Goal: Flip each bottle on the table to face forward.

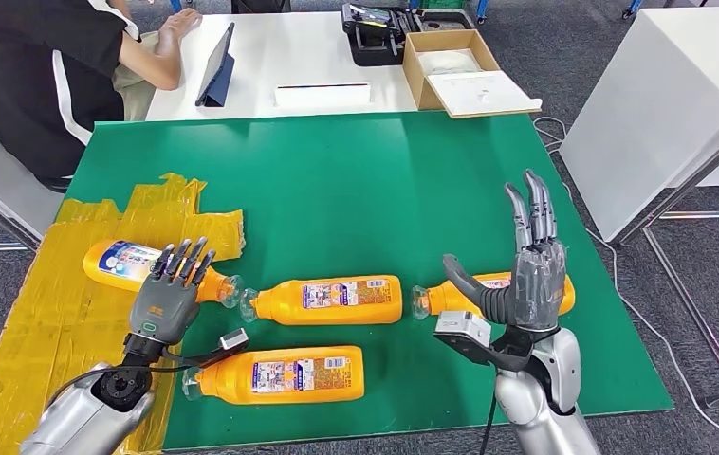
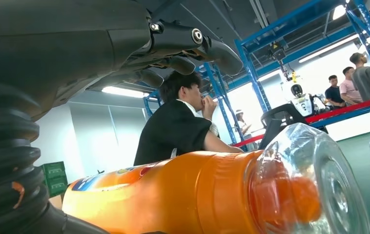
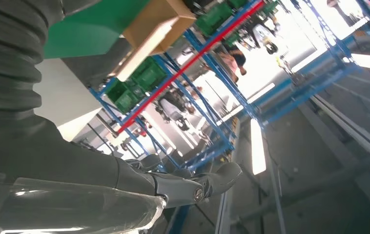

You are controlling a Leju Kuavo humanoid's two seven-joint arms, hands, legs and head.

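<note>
Several orange bottles with clear caps lie on their sides on the green table. The leftmost bottle lies on the yellow tape, and my left hand hovers over its neck end with fingers spread, holding nothing. In the left wrist view that bottle lies just under the straight fingers. A middle bottle and a front bottle lie free. My right hand stands upright, fingers up and thumb out, in front of the rightmost bottle, partly hiding it.
A person in black sits at the far left by a white table with a tablet, a cardboard box and a black case. Another white table stands to the right. Yellow tape covers the table's left edge.
</note>
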